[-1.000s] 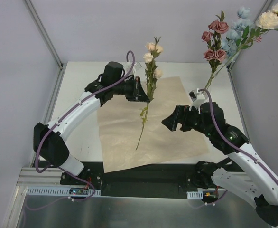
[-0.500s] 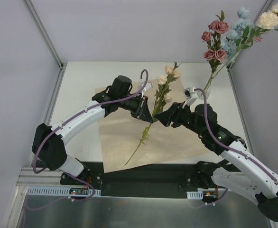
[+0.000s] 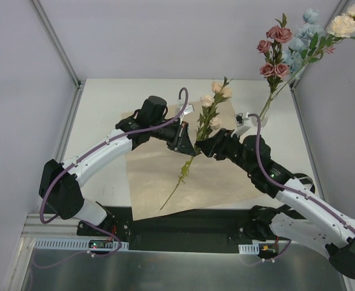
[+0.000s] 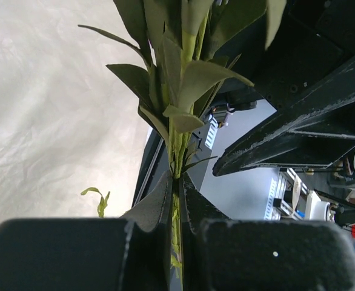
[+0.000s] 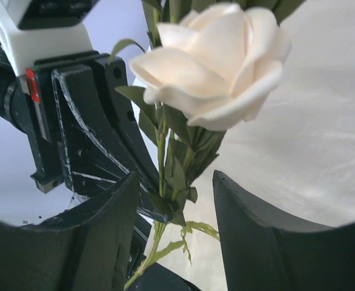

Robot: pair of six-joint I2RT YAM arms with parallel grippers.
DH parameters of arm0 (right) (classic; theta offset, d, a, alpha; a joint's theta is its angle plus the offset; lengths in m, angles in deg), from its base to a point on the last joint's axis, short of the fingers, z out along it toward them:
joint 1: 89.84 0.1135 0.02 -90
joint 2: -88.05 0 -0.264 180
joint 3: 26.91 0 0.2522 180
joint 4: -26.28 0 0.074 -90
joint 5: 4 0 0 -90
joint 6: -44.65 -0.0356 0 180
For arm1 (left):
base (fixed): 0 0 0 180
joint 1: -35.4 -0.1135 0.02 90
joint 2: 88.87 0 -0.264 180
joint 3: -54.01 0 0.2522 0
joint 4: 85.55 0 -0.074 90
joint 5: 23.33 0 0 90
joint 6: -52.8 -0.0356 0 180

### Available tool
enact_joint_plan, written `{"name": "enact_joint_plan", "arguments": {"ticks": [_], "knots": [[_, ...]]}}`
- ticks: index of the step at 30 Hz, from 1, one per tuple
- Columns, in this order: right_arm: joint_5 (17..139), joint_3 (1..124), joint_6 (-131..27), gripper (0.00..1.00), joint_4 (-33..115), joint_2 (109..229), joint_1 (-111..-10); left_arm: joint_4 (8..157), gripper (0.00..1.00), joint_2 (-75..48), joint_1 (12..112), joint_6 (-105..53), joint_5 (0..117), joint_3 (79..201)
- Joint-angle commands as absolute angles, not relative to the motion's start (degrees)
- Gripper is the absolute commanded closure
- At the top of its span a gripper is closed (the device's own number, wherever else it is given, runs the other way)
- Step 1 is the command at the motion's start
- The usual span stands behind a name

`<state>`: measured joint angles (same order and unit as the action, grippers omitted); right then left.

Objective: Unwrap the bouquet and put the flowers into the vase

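L gripper [image 3: 186, 143] is pinching the rose sprig [image 3: 210, 114] low on its green stem. Its fingers are pressed together on it, w/ leaves fanning out just above the grip in the left wrist view. Sprig is hanging over the paper sheet [image 3: 156, 182], tilted: cream blossoms up & toward the far right, bare stem end pointing toward the near left. Can't tell if the tip is touching the sheet.

R gripper [image 3: 203, 145] is sitting right beside the L one, fingers spread either side of the same stem just under a cream rose [image 5: 214, 60], not clamping it.

Sheet is lying flat, tan side up, on the desk [image 3: 102, 106].

Other flowers [image 3: 289, 45] (pink, blue, cream) are standing up in the far right corner. Vase is hiding behind the R arm, can't make it out.
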<state>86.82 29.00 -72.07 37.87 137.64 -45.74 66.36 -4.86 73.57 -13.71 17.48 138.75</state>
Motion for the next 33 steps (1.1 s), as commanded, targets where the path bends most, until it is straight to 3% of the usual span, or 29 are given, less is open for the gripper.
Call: {"name": "enact_joint_plan", "arguments": {"ticks": [1,10,13,16,17,19,20,24,29,33], "knots": [[88.2,29.3,-73.2,0.47,32.4,138.8,-45.5,68.2,1.00,-6.8,74.2,-14.9,15.6,138.5],[87.4,29.4,-73.0,0.61,32.0,140.3,-44.9,68.3,1.00,-6.4,74.2,-15.4,16.1,138.5],[87.4,28.9,-73.1,0.70,31.7,140.5,-44.9,68.2,1.00,-5.9,74.2,-15.2,16.1,138.6],[86.8,29.8,-73.0,0.91,32.0,141.1,-44.9,68.0,1.00,-5.9,74.2,-15.0,16.4,138.6],[87.0,30.2,-73.0,1.00,32.5,141.3,-45.0,67.9,0.91,-5.9,74.1,-15.1,16.6,138.7],[87.5,30.7,-72.0,0.99,33.1,141.1,-44.9,67.7,0.78,-6.1,74.1,-15.4,17.1,138.8],[87.9,31.1,-71.3,1.00,33.5,140.7,-44.9,67.3,0.64,-6.3,74.1,-15.6,17.4,138.9],[97.0,34.0,-67.8,1.00,42.1,137.5,-45.4,65.7,0.45,-8.1,74.0,-16.7,21.0,139.0],[110.1,41.0,-59.3,1.00,54.2,131.4,-48.7,63.6,0.39,-9.9,73.8,-18.3,25.3,139.3],[117.7,50.2,-48.8,1.00,60.2,130.6,-57.6,62.6,0.38,-11.3,73.6,-19.4,27.6,139.7]]}}
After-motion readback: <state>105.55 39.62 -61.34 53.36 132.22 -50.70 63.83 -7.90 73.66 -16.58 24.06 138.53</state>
